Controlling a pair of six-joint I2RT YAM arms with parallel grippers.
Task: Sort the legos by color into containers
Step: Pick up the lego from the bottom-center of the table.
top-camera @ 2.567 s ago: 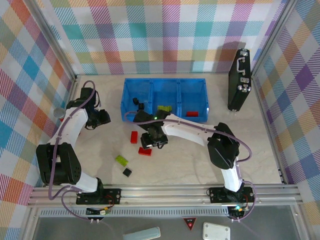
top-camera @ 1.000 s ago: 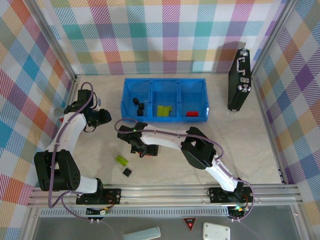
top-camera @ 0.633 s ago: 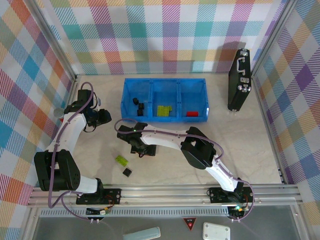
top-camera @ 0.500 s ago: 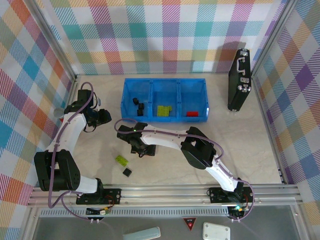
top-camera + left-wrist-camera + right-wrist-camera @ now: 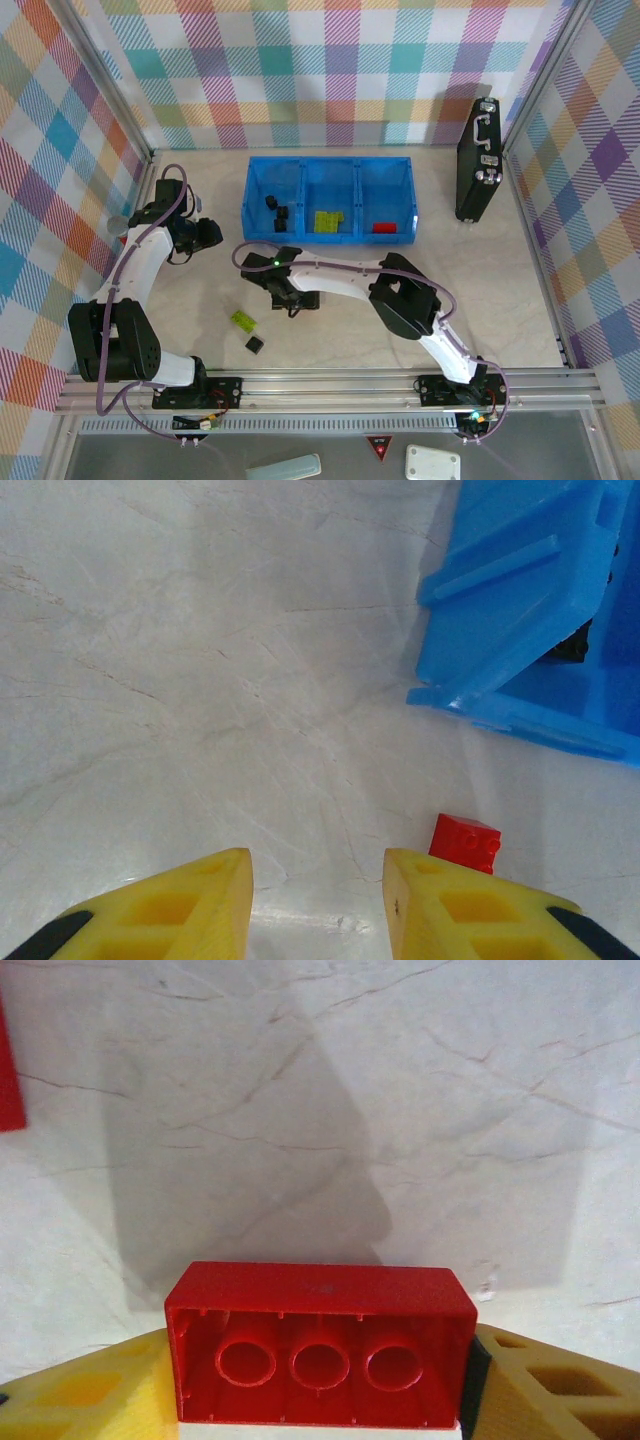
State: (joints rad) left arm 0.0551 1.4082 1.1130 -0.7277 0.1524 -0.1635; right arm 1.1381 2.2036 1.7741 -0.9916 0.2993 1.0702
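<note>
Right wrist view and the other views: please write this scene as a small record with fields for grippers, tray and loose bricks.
right gripper: shut on held red brick
left gripper: open, empty
tray: black bricks left, green bricks middle, red tray brick right
on table: loose green brick, loose black brick, loose red brick near tray corner
</note>
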